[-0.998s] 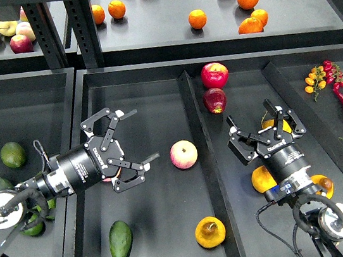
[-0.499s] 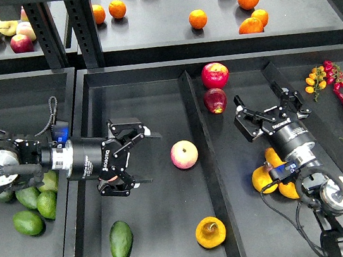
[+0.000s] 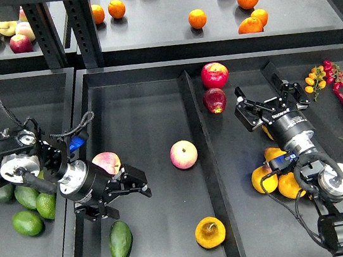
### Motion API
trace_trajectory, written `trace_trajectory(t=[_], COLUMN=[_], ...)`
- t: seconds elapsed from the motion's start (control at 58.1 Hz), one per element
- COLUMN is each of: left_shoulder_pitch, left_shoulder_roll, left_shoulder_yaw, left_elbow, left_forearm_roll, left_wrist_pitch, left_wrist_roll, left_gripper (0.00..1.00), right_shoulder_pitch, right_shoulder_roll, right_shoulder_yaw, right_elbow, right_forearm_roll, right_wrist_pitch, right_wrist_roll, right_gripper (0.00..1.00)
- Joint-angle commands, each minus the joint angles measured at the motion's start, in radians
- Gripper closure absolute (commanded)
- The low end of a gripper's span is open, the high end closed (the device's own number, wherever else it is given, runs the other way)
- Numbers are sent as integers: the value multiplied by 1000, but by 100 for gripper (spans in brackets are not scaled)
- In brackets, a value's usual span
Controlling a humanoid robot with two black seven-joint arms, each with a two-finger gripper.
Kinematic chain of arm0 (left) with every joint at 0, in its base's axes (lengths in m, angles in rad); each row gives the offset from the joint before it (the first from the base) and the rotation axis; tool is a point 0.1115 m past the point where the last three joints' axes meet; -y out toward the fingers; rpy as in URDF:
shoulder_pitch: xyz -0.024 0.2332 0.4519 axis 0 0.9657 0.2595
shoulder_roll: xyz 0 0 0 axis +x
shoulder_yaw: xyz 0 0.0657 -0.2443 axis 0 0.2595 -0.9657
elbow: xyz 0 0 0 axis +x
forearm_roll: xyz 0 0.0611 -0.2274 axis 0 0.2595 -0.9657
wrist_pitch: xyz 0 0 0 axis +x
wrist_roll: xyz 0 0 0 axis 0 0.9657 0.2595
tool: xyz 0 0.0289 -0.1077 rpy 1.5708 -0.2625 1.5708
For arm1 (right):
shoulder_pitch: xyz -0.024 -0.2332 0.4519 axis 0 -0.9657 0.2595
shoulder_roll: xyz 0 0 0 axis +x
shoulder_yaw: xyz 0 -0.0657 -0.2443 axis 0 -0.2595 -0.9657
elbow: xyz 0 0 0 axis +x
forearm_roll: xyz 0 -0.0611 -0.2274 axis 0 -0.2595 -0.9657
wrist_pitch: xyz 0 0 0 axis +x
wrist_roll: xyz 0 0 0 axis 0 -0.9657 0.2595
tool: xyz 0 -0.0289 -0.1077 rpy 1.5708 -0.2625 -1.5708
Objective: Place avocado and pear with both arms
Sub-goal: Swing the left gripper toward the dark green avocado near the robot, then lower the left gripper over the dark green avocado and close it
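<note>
My left gripper (image 3: 125,196) is hovering just above the avocado (image 3: 121,241), fingers apart, an apple (image 3: 107,164) sitting right behind it. My right gripper (image 3: 271,103) is hanging open well apart from the pear (image 3: 210,232), beyond the bin divider (image 3: 205,162).

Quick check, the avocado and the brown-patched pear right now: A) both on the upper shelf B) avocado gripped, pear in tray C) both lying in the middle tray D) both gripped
C: the avocado and the pear lie loose on the middle tray floor, no fingers on either.

Black metal shelving (image 3: 56,36) above black divided trays (image 3: 152,125)
</note>
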Motion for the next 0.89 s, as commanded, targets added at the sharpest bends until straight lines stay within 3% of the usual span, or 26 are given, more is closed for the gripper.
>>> trace_trajectory(t=[0.0,0.499,0.877], left_shoulder_pitch=[1,7,5], left_shoulder_roll=[-1,-173,-222], left_shoulder_yaw=[14,134,184], left_elbow=[26,159,211], left_forearm_roll=[59,54,59], left_wrist_pitch=[0,0,0], left_wrist_roll=[0,0,0], left_gripper=[1,1,1], right_shoulder_pitch=[2,3,3], right_shoulder_roll=[0,0,0], right_shoulder_yaw=[-3,-8,-8], right_elbow=[-5,-12,-5], right_forearm_roll=[0,0,0], right_wrist_pitch=[-1,5,12], right_wrist_roll=[0,-1,-1], right_gripper=[1,1,1])
